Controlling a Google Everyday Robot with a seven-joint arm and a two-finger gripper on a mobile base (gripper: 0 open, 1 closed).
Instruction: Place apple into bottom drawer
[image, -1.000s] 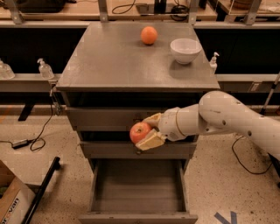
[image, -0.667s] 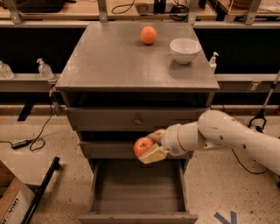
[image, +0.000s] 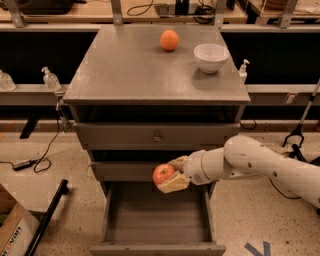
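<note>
Claw (image: 168, 175) clasping apple (image: 162, 173), over open bottom drawer (image: 155, 220), arm (image: 265, 162) cut off at right edge

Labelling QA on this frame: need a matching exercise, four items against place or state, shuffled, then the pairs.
1 apple
2 orange
3 bowl
4 bottom drawer

A pulled open, nothing seen inside
B cabinet top, back middle
C held by the gripper, in front of the middle drawer
D cabinet top, back right

Pairs: 1-C, 2-B, 3-D, 4-A
</note>
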